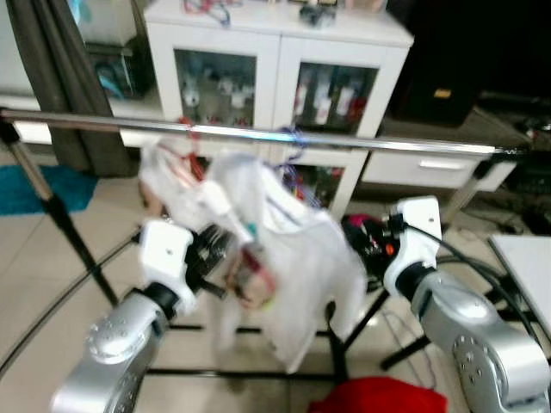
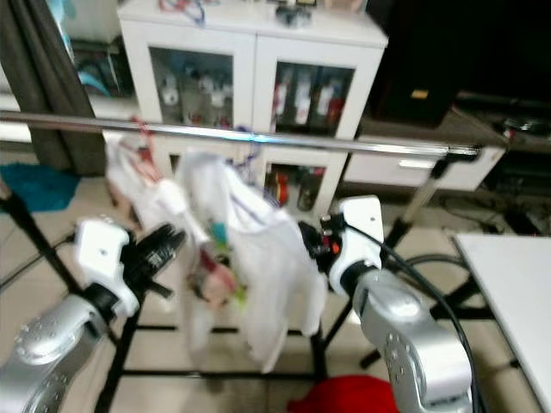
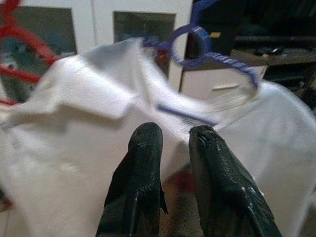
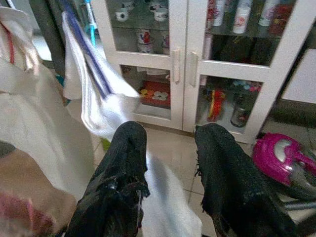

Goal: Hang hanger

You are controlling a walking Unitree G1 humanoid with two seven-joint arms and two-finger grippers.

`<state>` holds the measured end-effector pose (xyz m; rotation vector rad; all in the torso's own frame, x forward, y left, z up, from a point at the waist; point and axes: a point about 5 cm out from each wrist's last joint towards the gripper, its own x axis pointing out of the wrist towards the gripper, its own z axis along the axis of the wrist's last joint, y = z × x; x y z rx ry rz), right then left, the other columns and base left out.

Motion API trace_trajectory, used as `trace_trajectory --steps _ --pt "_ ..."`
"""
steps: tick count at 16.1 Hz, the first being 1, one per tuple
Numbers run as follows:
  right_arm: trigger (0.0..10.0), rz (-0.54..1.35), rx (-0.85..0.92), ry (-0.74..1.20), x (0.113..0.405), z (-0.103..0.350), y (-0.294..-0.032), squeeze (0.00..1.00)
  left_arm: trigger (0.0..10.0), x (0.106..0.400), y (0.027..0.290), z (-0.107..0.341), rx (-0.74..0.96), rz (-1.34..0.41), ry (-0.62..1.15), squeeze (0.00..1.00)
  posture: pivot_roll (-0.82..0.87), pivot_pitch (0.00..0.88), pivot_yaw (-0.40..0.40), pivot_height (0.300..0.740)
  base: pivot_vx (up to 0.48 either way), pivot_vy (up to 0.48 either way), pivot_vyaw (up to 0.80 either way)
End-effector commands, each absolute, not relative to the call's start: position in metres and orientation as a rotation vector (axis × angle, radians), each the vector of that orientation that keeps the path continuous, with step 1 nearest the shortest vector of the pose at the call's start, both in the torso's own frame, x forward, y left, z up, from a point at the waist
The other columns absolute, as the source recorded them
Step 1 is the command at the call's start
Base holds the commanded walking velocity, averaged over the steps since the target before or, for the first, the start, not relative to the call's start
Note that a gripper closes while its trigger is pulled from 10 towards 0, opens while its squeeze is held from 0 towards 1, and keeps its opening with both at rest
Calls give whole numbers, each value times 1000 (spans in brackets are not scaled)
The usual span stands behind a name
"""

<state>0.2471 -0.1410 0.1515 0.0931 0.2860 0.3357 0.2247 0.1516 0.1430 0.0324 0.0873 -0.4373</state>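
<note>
Left gripper: two black fingers parted by a narrow gap, with nothing visibly clamped between them; the tips lie against or just short of the white shirt, and contact cannot be confirmed. Right gripper: fingers set slightly wider apart, holding nothing; a fold of white cloth lies beneath and beside its left finger, and whether it touches is unclear.

Just beyond the left gripper's fingertips, the blue hanger sits inside the shirt's neck. Its round hook rises above the collar, and one ribbed shoulder arm slopes away and down towards the side of the right gripper. The hanger's long axis runs across the rail, crosswise to the left gripper's fingers. In the head views the hook meets the rail above and between the two grippers, and the shirt hangs below it, blurred. A second pale garment on a red hanger hangs just beside it, on the left gripper's outer side.

Beyond the rail stands a white cabinet with glass doors. Past the right gripper's fingertips, on the floor by the cabinet's foot, lies a pink appliance. Red cloth lies on the floor nearest the robot, below the right gripper
</note>
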Motion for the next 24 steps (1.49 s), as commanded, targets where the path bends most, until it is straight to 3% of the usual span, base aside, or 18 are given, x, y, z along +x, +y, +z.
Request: trace_trajectory --steps 1,9,15,20,21,22,24 --pt "10000 360 111 251 248 157 -140 0 10000 225 155 148 34 -423 68 0 111 29 -65 740 0 0 0" --pt "10000 416 81 237 254 159 -135 0 10000 228 155 153 25 -429 31 0 119 12 -69 740 0 0 0" --pt "10000 411 109 232 254 160 -135 0 10000 227 153 154 11 -449 38 0 117 25 -64 740 351 0 614" --pt "10000 445 74 199 257 172 -142 0 10000 220 144 153 10 -560 55 0 117 25 -62 740 0 0 0" --pt "10000 458 70 186 258 177 -145 910 10000 218 143 153 11 -582 54 0 117 25 -62 740 0 0 0" --pt "10000 457 61 191 260 179 -146 1000 10000 217 142 154 9 -595 53 0 116 25 -62 740 0 0 0" --pt "10000 450 45 205 265 182 -149 1000 10000 215 141 154 -1 -626 53 0 117 24 -62 740 0 0 0"
